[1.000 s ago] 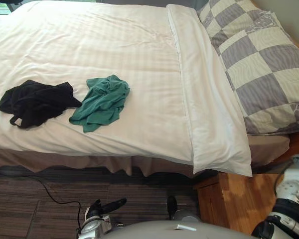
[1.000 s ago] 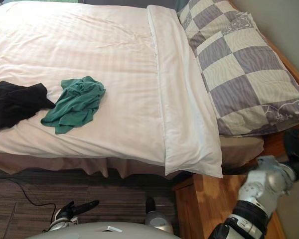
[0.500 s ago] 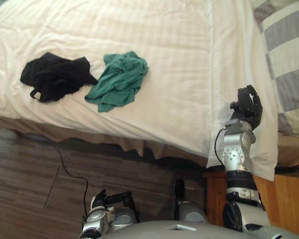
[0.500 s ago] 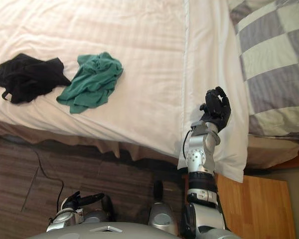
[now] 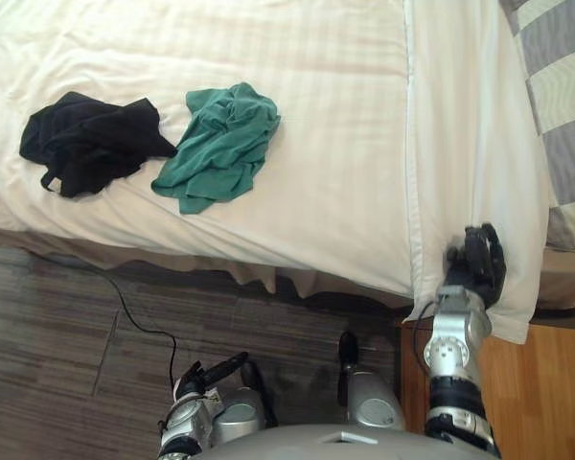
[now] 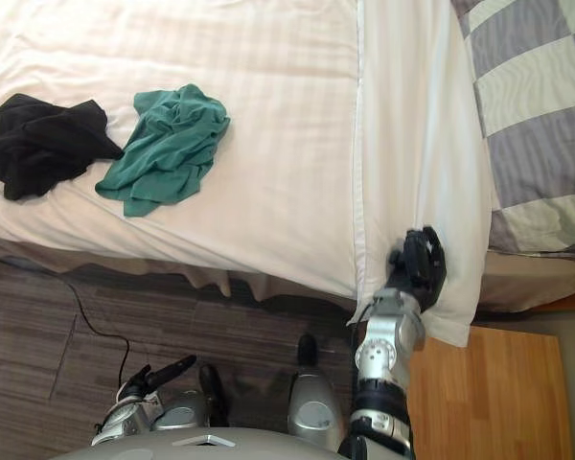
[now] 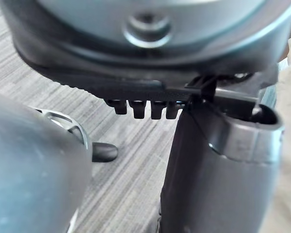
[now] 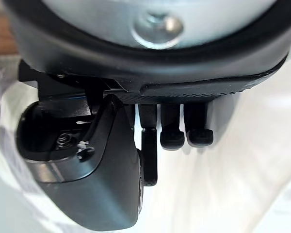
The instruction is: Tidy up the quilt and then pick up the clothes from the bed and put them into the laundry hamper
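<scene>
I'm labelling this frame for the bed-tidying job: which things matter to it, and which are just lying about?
For the job: white quilt; green garment; black garment; right hand at the quilt's near corner; left hand low by the floor.
Just lying about: checked pillow; wooden nightstand.

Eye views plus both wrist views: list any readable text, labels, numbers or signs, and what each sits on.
None can be read.
The quilt, the black garment, the green garment and the checked pillow show no print, tag or number; the pillow bears only its pattern of checks, wavy stripes and scrolls.
</scene>
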Robot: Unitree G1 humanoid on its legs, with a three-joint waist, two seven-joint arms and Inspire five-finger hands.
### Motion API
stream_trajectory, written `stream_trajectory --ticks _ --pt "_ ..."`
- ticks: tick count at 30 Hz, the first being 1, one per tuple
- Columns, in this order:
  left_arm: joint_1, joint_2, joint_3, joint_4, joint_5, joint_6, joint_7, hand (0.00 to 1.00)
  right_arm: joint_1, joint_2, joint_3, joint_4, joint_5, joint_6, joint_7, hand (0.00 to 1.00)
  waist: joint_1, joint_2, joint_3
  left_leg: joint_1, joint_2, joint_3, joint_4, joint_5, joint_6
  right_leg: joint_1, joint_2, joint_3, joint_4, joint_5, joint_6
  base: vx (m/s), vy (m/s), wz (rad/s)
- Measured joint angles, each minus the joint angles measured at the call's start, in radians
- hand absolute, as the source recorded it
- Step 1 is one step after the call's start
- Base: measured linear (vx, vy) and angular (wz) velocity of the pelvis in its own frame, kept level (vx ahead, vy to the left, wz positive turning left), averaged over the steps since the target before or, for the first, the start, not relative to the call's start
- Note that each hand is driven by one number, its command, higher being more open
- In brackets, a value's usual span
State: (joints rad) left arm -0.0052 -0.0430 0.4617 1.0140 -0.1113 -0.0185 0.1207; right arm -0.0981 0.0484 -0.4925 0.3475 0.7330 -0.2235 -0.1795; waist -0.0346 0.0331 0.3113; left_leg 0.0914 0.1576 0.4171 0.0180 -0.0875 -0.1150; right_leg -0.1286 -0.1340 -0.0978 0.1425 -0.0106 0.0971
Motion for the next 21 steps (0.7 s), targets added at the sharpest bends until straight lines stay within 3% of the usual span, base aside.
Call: stream_trajectory --ticks 4,5,11,14,19,21 --pt "-0.005 -0.009 0.068 -0.002 -0.001 -0.001 -0.001 1.0 0.052 0.035 -0.076 0.091 0.022 0.025 0.002 0.0 -0.003 -0.026 -0.018 0.037 0.011 0.058 0.007 -0.017 -0.01 0.016 0.015 0.025 0.001 -0.01 0.0 0.09 0.01 -0.23" --pt "-0.005 -0.007 0.074 -0.003 -0.001 0.0 -0.001 1.0 0.058 0.035 -0.092 0.134 0.027 0.042 -0.004 1.0 -0.007 -0.033 -0.022 0.051 0.015 0.075 0.011 -0.021 -0.014 0.028 0.019 0.028 -0.002 -0.012 -0.001 0.07 -0.006 -0.23" --pt "-0.001 -0.041 0.046 -0.018 -0.001 0.003 -0.003 1.0 0.175 0.034 -0.113 0.347 0.006 0.135 -0.055 1.0 -0.026 -0.014 -0.065 0.128 0.024 0.141 0.011 -0.034 -0.027 0.08 0.032 0.02 -0.005 -0.014 -0.005 0.07 -0.002 -0.23" --pt "-0.003 -0.042 -0.025 -0.033 0.0 0.003 -0.022 1.0 0.242 0.031 -0.029 0.38 -0.118 0.185 -0.038 1.0 -0.026 -0.008 -0.09 0.137 0.025 0.15 0.012 -0.034 -0.027 0.085 0.033 0.016 -0.005 -0.014 -0.004 0.01 0.001 -0.07" --pt "0.022 -0.031 -0.053 -0.034 0.004 0.003 -0.028 1.0 0.267 0.012 0.134 0.427 -0.397 0.222 0.016 1.0 -0.019 -0.012 -0.112 0.157 0.026 0.132 0.011 -0.034 -0.027 0.116 0.031 -0.002 -0.007 -0.018 -0.001 -0.05 -0.003 0.1" --pt "0.043 -0.016 -0.051 -0.045 0.004 -0.002 -0.034 1.0 0.266 0.004 0.193 0.426 -0.511 0.217 0.035 1.0 -0.004 -0.036 -0.113 0.105 0.031 0.106 0.104 -0.052 -0.025 0.111 0.009 -0.011 0.008 -0.041 0.0 -0.1 -0.024 0.34"
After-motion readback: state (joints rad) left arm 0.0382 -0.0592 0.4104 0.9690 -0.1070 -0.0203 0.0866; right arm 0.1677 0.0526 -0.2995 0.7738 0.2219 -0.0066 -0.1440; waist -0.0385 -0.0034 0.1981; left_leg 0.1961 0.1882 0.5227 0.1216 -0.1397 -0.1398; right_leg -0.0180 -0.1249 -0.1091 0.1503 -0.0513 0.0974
